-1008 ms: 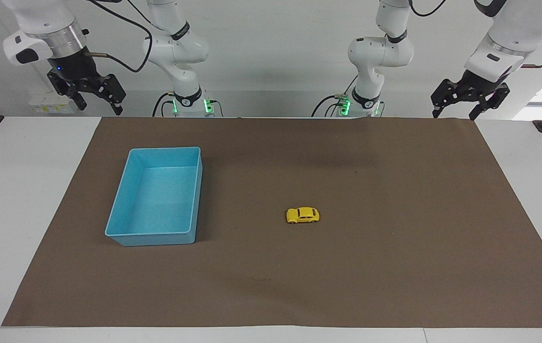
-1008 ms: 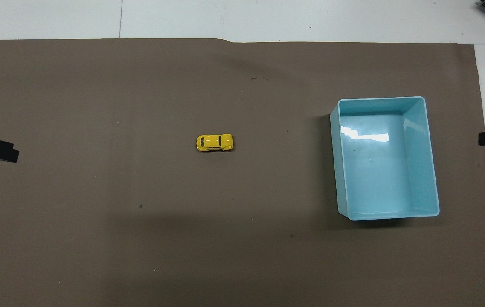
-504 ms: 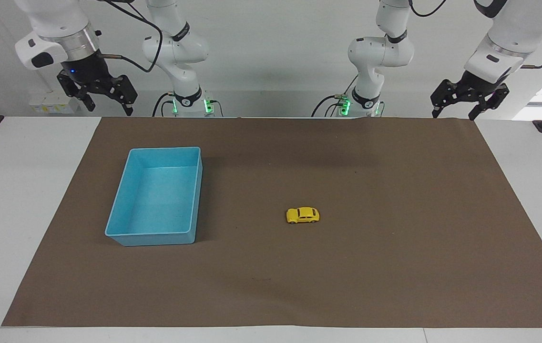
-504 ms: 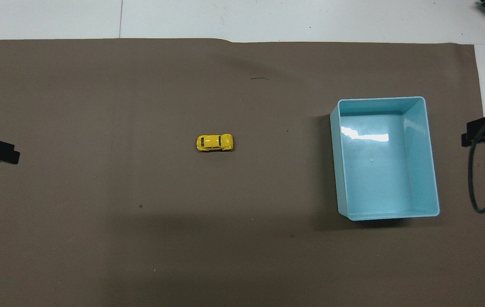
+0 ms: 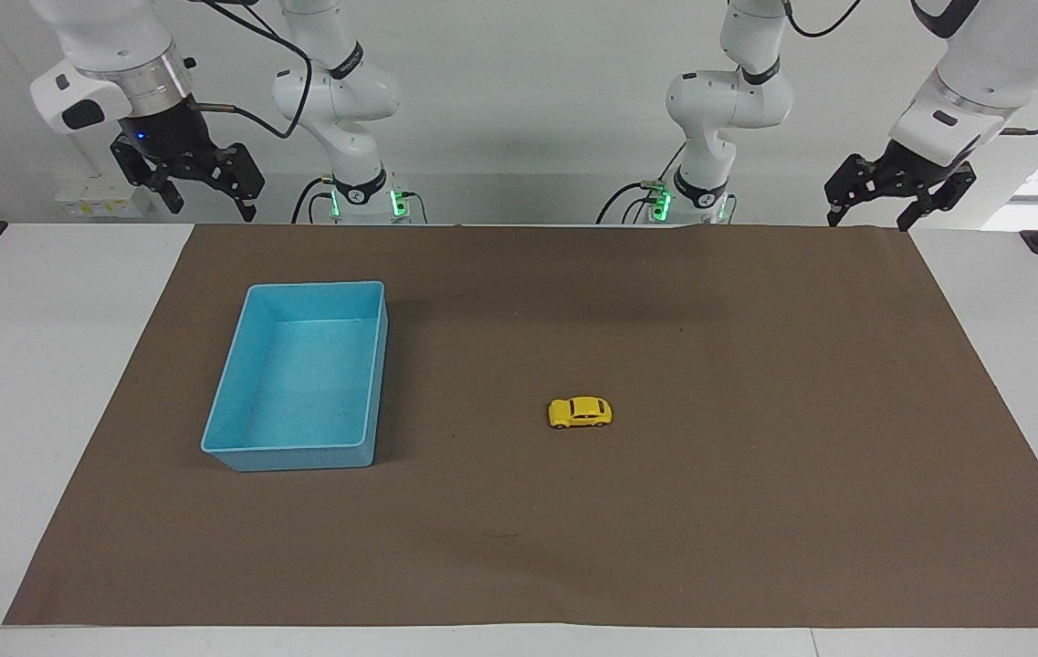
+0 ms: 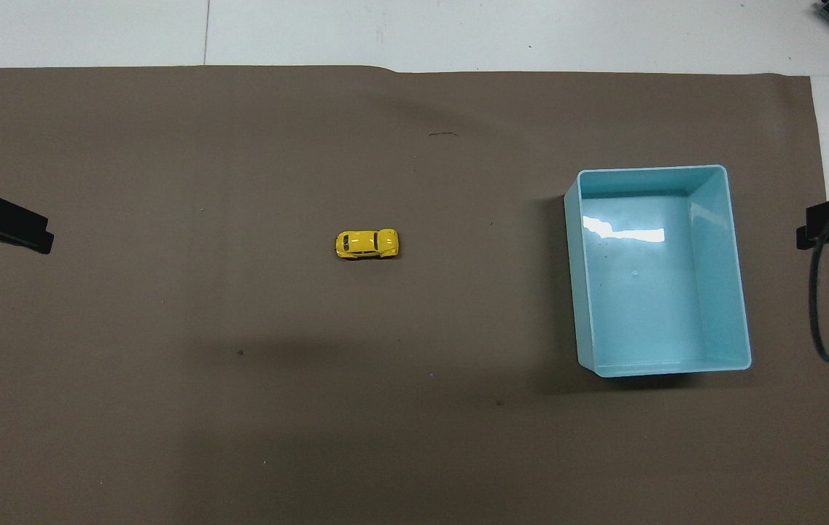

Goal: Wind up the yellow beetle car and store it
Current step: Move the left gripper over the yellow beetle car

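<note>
Nothing's begun: the yellow beetle car (image 5: 580,412) sits untouched beside the empty blue bin (image 5: 235,438), both end effectors wide, unladen.

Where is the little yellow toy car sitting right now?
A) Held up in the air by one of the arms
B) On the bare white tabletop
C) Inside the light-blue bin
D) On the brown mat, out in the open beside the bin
D: the yellow beetle car rests on the brown mat, apart from the empty light-blue bin, with neither end effector near it.
</note>
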You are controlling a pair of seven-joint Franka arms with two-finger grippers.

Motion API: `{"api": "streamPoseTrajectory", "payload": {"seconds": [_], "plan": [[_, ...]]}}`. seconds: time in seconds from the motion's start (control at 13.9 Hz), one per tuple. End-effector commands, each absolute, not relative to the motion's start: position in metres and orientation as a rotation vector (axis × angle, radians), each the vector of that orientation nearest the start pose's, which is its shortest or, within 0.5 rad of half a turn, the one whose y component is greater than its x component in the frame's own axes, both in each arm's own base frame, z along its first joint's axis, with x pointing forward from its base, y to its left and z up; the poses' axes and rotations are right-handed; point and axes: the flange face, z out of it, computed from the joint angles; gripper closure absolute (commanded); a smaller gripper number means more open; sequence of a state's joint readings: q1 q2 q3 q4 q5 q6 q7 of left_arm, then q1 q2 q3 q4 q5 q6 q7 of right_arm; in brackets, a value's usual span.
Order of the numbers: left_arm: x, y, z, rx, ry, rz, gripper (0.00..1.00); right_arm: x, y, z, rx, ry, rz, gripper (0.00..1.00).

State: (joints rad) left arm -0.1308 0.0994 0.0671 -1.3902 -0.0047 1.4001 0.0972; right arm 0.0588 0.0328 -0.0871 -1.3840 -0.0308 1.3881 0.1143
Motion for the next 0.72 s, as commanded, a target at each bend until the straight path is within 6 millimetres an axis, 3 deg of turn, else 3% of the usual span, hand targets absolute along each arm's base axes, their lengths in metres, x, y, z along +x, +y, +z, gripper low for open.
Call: {"api": "streamPoseTrajectory", "payload": {"seconds": [0.0,0.43,0.65], "plan": [[0.579,-0.048,0.639,-3.132,0.277,0.103,0.0,0.544,-0.019,0.683,-3.167,0.258,0.038,0.0],[0.595,-0.072,0.62,-3.146,0.542,0.058,0.0,0.542,-0.023,0.684,-3.166,0.26,0.036,0.0],[0.602,-0.089,0.609,-3.087,0.836,0.038,0.0,0.542,-0.02,0.683,-3.166,0.235,0.039,0.0]]}}
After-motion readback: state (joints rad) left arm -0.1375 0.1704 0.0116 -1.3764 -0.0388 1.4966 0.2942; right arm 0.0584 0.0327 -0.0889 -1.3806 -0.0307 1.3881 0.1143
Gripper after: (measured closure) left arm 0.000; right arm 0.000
